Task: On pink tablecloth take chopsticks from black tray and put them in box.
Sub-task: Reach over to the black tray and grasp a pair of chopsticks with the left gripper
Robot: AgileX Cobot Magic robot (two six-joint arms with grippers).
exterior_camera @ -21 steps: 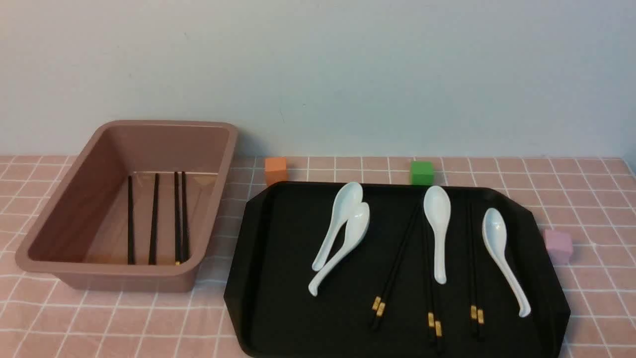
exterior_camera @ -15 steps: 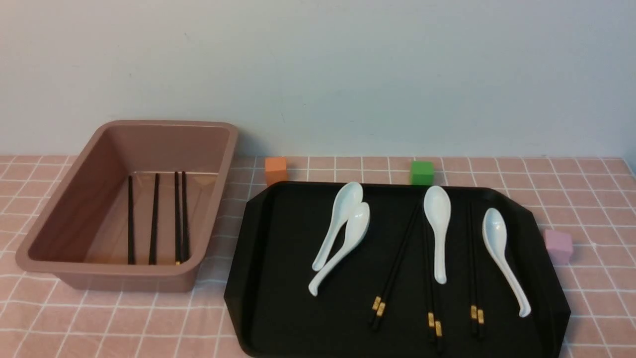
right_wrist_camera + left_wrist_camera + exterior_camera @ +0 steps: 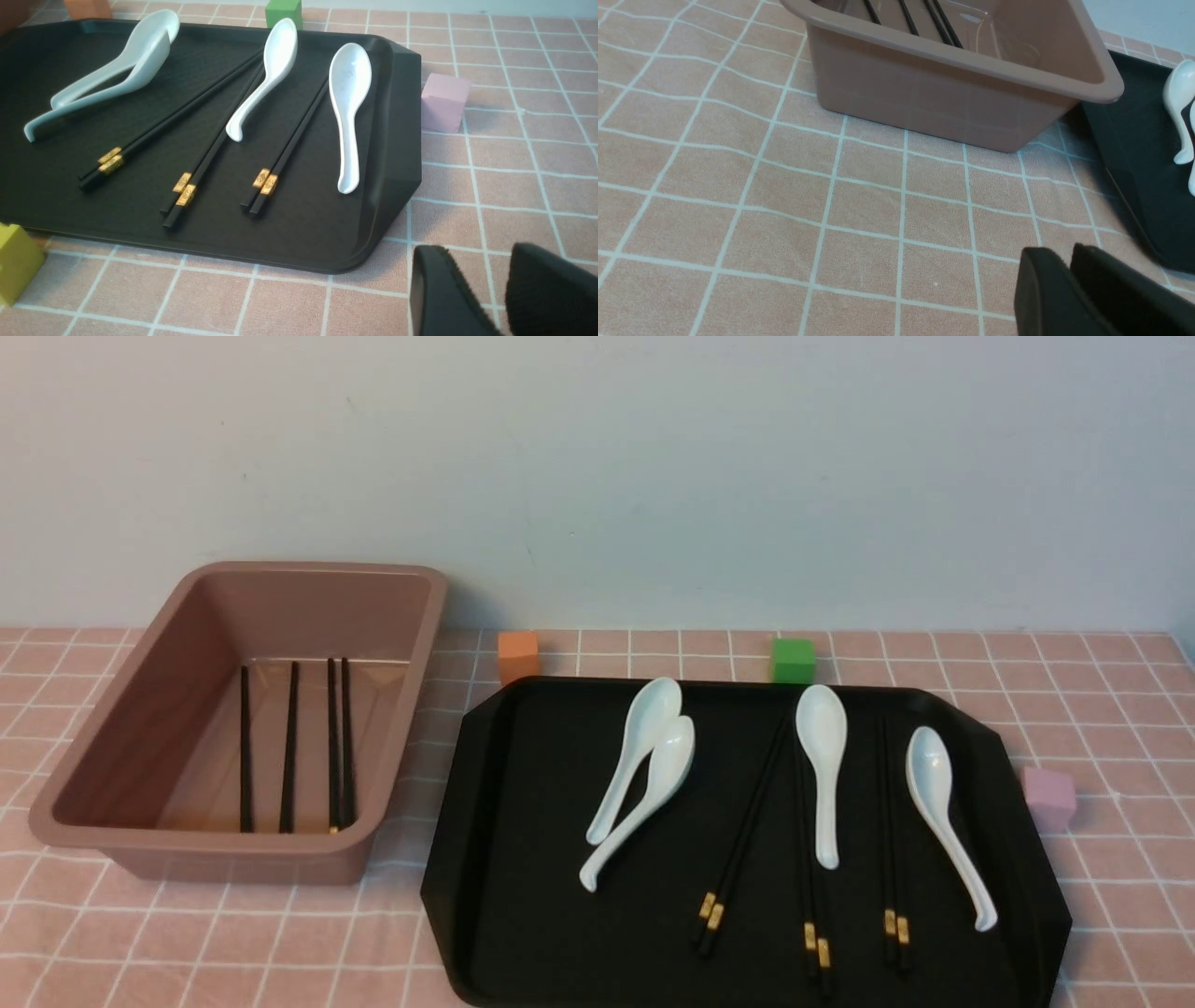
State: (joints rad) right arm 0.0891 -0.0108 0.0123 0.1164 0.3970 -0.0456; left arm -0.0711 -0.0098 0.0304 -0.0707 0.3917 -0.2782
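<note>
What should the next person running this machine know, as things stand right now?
Left claw: slightly open, empty, above the pink tablecloth near the box.
Right claw: open, empty, above the cloth beside the black tray.
Done: four chopsticks lie in the box.
Left: six chopsticks, in three pairs, lie on the tray among four white spoons. Leave the spoons.
</note>
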